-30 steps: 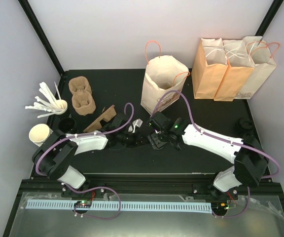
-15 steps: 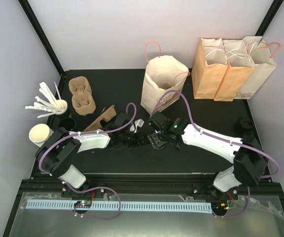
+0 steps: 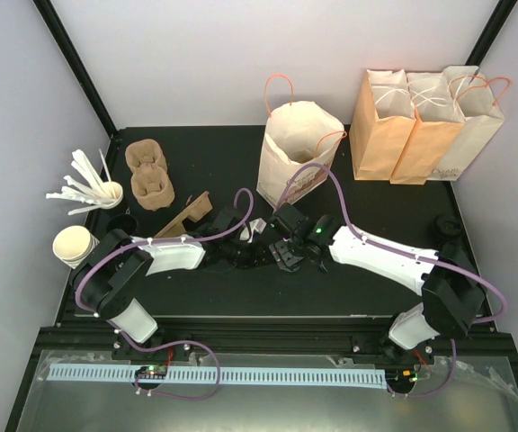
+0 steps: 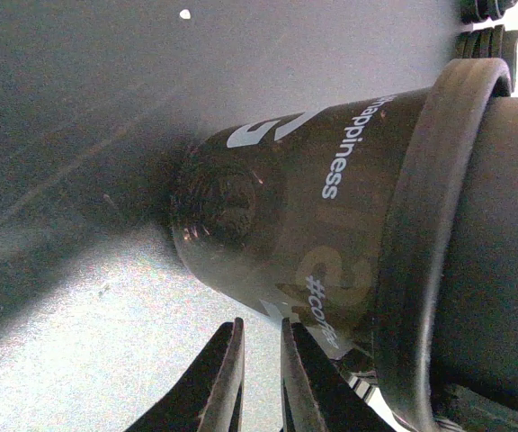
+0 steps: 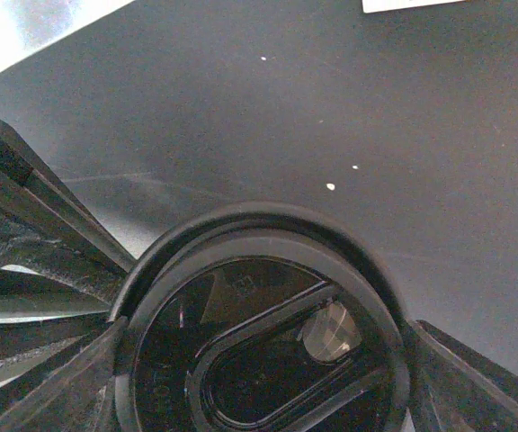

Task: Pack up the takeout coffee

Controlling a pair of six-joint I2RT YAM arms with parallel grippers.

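Left wrist view: I find the cup (image 4: 331, 216) lidded and side-on. The left gripper (image 4: 261, 360) sits just beside it, its fingers nearly together and gripping nothing. From the right wrist, the right gripper (image 5: 268, 382) is clamped across the cup's top. The cup is mid-table (image 3: 205, 162), in front of the open bag (image 3: 299, 148) and not in it. I cannot tell whether it is clear of the table. My assessment: grasp made; carry, lowering into the bag and release outstanding.

1. Top view: bright, even overhead light; the dark surface (image 3: 214, 157) shows only faint shadows.
2. Left wrist: grainy glare at 7 o'clock; takeout coffee (image 4: 331, 225) close, softly focused.
3. Right wrist: blown-out white corner at 11 o'clock.
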